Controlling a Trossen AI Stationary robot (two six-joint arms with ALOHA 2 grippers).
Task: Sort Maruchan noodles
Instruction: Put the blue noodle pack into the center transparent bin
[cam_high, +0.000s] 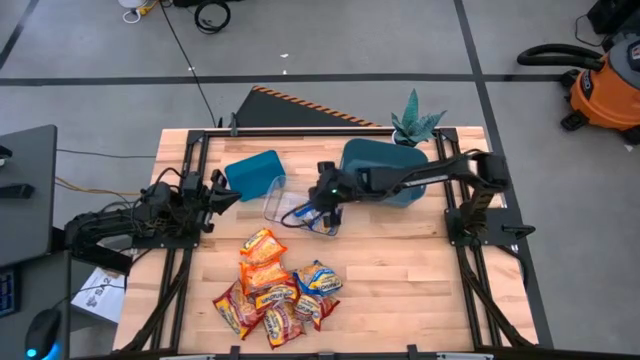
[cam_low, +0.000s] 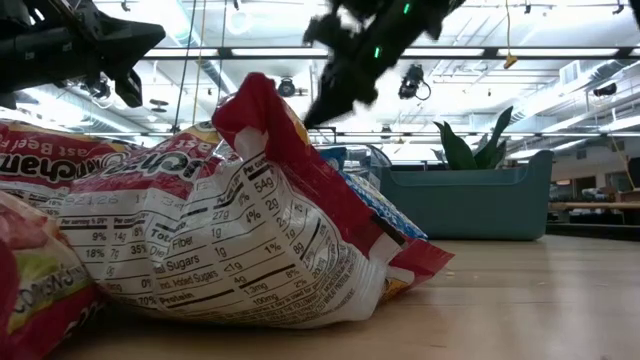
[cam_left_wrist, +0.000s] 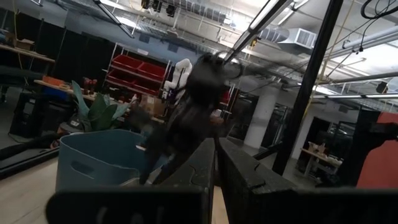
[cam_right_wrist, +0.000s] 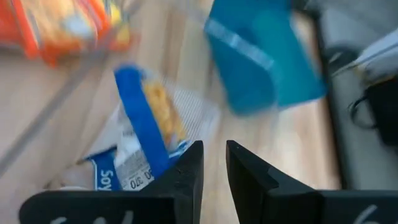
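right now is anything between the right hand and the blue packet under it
Nothing visible. The right hand hangs just over the blue packet in the clear tray, fingers slightly apart, with only open air between them.

1. Left tool (cam_left_wrist: 215, 177): two dark fingers in the foreground, nearly together, only a thin slit between them.
2. Beyond them, the other arm (cam_left_wrist: 186, 118), dark and blurred.
3. Teal bin (cam_left_wrist: 93, 158) on the tabletop (cam_left_wrist: 25, 186).
4. Green plant (cam_left_wrist: 96, 112) behind the bin.
5. Red shelf bins (cam_left_wrist: 134, 71) in the background.
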